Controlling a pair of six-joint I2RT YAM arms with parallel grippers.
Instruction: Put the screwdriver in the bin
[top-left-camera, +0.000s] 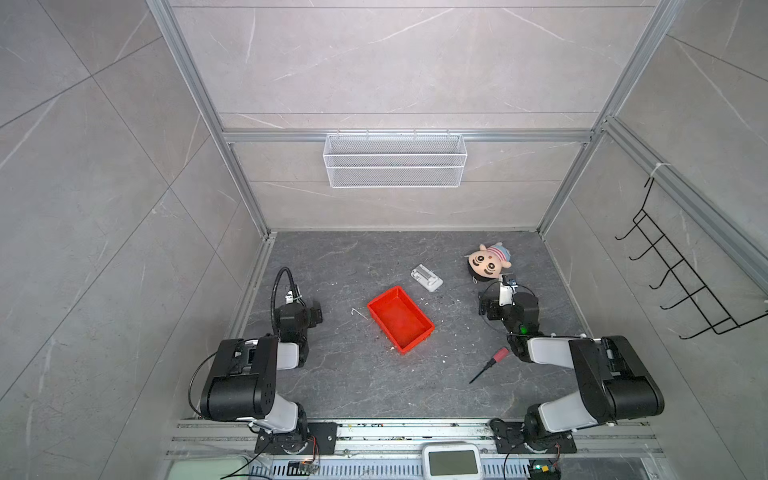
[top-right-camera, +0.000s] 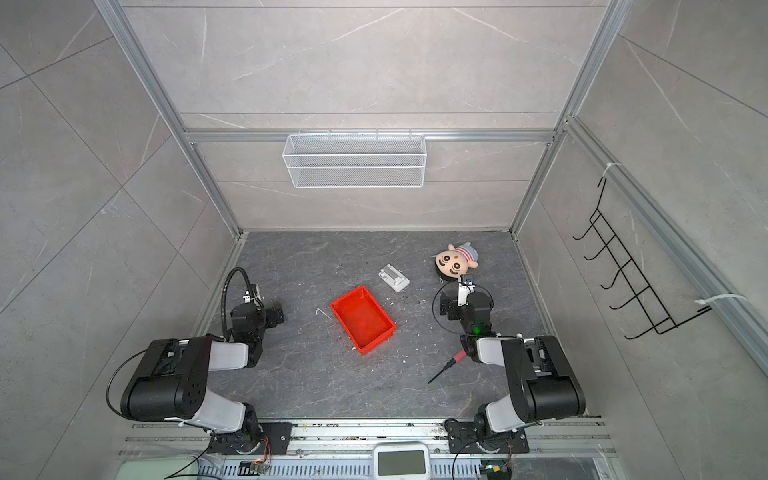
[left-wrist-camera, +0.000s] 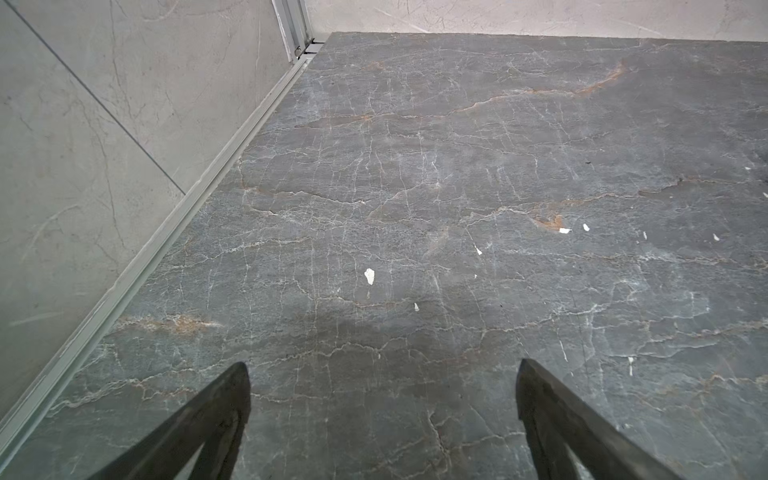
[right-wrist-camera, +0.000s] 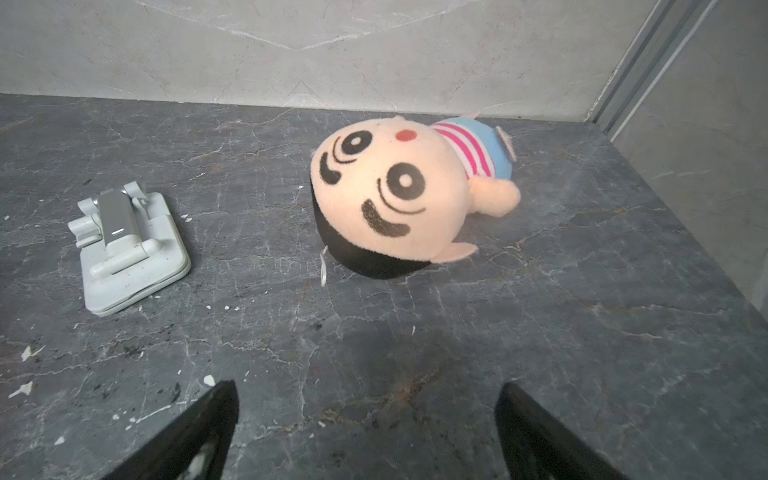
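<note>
The screwdriver (top-left-camera: 490, 365) (top-right-camera: 449, 365) lies flat on the dark stone floor at the front right. Its red handle points toward the right arm's forearm and its thin dark shaft toward the front. The bin (top-left-camera: 399, 318) (top-right-camera: 361, 320), a shallow red tray, sits mid-floor, turned at an angle, with nothing in it. Neither shows in a wrist view. My left gripper (left-wrist-camera: 382, 365) is open over bare floor near the left wall. Facing the back, my right gripper (right-wrist-camera: 368, 386) is open with only floor between its fingers; the screwdriver lies behind it.
A plush doll lies at the back right, just beyond the right gripper. A grey-white plastic block (top-left-camera: 427, 278) (right-wrist-camera: 129, 249) sits behind the bin. A wire mesh basket (top-left-camera: 395, 160) hangs on the back wall, a black hook rack (top-left-camera: 685, 282) on the right wall.
</note>
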